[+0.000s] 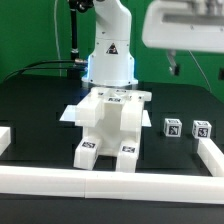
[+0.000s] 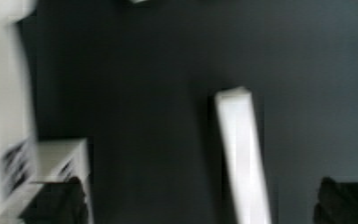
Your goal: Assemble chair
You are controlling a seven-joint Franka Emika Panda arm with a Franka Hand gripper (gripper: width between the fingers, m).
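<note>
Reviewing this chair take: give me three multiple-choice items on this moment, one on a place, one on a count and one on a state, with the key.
1. Where is the white part-built assembly?
A. On the table, in front of the robot base
B. Held up in the air
C. Lying on the white rail at the front edge

2. How many small tagged blocks stand apart at the exterior view's right?
A. One
B. Two
C. Four

3. What state is the gripper in?
A. Shut on a block
B. Clamped on the assembly
C. Open and empty, above the table

Key:
1 A: it rests on the black table, just before the base.
2 B: two cubes stand side by side there.
3 C: the wrist view shows its fingers wide apart with nothing between them.
</note>
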